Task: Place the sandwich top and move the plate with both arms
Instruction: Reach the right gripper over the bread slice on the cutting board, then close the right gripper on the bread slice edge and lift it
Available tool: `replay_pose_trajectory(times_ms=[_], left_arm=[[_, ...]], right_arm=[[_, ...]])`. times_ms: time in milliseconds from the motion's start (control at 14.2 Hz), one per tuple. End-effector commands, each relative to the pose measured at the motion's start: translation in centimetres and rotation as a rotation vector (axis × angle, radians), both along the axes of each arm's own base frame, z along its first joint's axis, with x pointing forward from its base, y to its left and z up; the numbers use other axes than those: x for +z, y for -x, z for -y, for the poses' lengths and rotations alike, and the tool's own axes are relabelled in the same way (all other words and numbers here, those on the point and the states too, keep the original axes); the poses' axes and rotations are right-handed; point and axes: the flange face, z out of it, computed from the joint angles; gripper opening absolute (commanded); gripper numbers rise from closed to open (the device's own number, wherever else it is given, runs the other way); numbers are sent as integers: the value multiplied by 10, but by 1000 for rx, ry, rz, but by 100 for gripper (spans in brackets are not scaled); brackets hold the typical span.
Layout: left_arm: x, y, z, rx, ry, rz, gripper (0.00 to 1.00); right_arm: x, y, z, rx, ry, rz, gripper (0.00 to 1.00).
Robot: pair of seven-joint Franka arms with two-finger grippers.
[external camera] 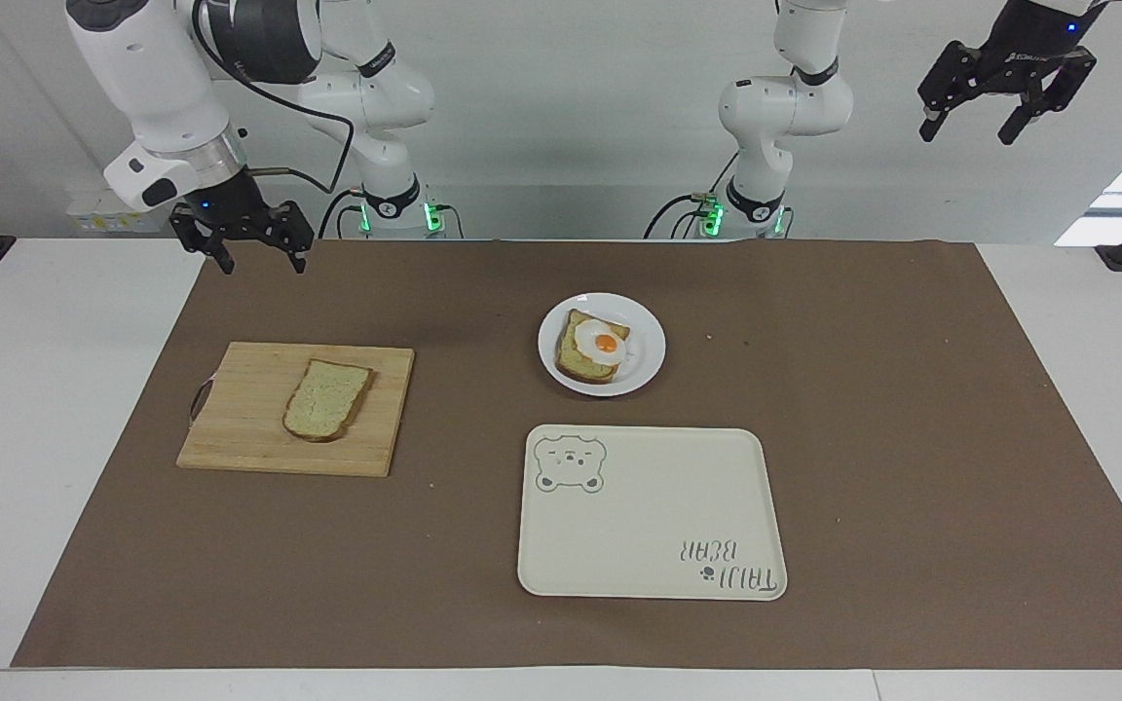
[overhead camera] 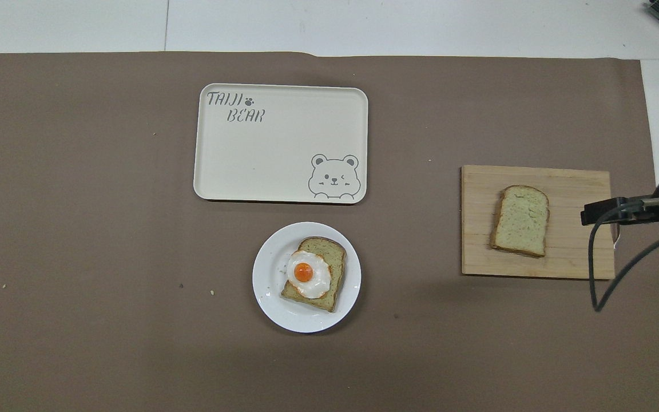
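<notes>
The sandwich top [external camera: 327, 399] is a plain bread slice lying flat on a wooden cutting board [external camera: 249, 419] at the right arm's end of the table; it also shows in the overhead view [overhead camera: 521, 220]. The white plate [external camera: 644, 331] stands mid-table and holds a bread slice with a fried egg [external camera: 595, 348]; the plate also shows from above [overhead camera: 266, 286]. My right gripper [external camera: 264, 261] is open and empty, in the air over the board's handle end, well above the bread. My left gripper [external camera: 970, 122] is open and empty, and waits high over the left arm's end.
A cream tray with a bear drawing [external camera: 649, 526] lies farther from the robots than the plate, close beside it. A brown mat [external camera: 863, 438] covers the table. The right arm's wrist and cable [overhead camera: 621, 209] hang over the board's handle end.
</notes>
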Motion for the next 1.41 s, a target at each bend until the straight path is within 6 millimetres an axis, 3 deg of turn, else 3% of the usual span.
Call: replay_pose_trajectory(times_ms=[0,562,984,1335], left_arm=[[0,7,-3,11,6,-5,100],[0,7,-3,11,6,-5,100],[0,7,-3,11,6,-5,100],[0,7,-3,11,6,-5,100]], right_arm=[[-28,-8,-2,-32,-34,13,100],[-111,-46,-1,-67,-53,-1,100],[-181,-45,27,-139,-63,-14,100],[-221,-38,46,-214,-108,-20,100]])
